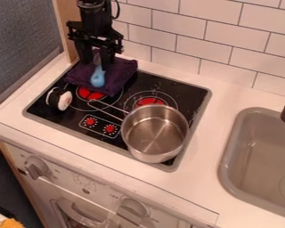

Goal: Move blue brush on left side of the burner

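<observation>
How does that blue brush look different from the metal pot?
The brush is blue; the pot is silver. The brush is small and slim; the pot, wide, round and hollow. The brush shows against purple cloth; the pot stands on the stove. Both are over the stove.

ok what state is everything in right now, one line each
gripper: open, over the purple cloth
blue brush: on the cloth, blue end toward the stove's front
purple cloth: rumpled, partly over the left burner
pot: upright, uncovered
black-and-white object: looks tipped on its side
</observation>
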Controlling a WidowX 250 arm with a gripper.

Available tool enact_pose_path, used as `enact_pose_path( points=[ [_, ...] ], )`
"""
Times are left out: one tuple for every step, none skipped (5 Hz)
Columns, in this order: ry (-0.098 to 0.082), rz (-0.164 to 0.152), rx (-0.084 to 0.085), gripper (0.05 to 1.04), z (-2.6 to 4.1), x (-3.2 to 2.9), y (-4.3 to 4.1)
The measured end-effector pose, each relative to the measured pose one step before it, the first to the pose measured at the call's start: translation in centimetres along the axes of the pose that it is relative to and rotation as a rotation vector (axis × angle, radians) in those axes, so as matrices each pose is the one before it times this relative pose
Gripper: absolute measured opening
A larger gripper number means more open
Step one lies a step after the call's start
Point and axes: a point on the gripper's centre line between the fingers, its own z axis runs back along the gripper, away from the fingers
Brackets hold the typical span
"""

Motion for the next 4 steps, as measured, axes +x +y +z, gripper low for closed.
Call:
enact_pose_path(
  points=[
    [-0.0024, -0.0223, -0.0133, 1.006, 0.458, -0.549, -1.042],
    [-0.0378, 0.0294, -0.0115, 1.005, 3.074, -0.779, -1.209],
    [0.0217, 0.0018, -0.0089, 1.001, 0.337, -1.790, -1.937],
    [0.0267, -0.0037, -0.0079, 1.001, -0.731, -0.946, -1.102]
  ],
)
